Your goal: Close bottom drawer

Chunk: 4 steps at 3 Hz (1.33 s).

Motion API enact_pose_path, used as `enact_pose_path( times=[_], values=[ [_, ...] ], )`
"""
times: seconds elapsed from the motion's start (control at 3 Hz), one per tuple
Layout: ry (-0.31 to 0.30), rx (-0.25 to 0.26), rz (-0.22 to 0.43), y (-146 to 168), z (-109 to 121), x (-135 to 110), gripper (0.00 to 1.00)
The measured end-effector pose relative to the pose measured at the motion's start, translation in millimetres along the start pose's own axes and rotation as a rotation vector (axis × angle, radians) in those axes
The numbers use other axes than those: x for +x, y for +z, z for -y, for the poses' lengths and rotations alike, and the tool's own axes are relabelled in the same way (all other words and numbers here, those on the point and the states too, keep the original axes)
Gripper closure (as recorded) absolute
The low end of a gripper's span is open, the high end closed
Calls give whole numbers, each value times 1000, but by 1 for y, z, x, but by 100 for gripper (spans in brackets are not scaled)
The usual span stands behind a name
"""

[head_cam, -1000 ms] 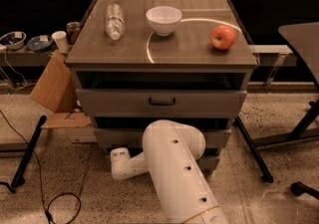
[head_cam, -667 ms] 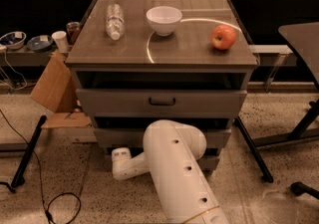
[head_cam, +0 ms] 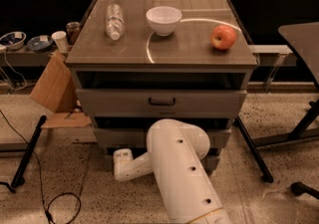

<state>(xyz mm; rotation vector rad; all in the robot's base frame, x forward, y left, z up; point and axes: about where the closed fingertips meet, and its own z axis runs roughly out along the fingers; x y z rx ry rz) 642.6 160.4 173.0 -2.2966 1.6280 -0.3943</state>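
The grey cabinet [head_cam: 162, 49] has three drawers. The top drawer [head_cam: 119, 102], with a small black handle, stands pulled out a little. The middle drawer [head_cam: 117, 137] is below it. The bottom drawer [head_cam: 214, 162] is mostly hidden behind my white arm [head_cam: 182, 168]; only its low front shows at the right, near the floor. My gripper [head_cam: 120, 161] is low at the left of the bottom drawer's front, at the end of the white forearm.
On the cabinet top lie a plastic bottle [head_cam: 114, 21], a white bowl [head_cam: 163, 19] and a red apple [head_cam: 223, 37]. A cardboard box [head_cam: 54, 88] leans at the left. Black table legs [head_cam: 253, 151] stand at the right and cables [head_cam: 55, 203] lie on the floor.
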Motion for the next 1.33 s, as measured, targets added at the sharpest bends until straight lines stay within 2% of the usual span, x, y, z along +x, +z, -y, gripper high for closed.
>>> enact_pose_path(
  times=[0.67,1.33],
  values=[
    [4,-41,39,-21,-13,2,100],
    [23,-100,115,-29,-25,11,100]
  ],
)
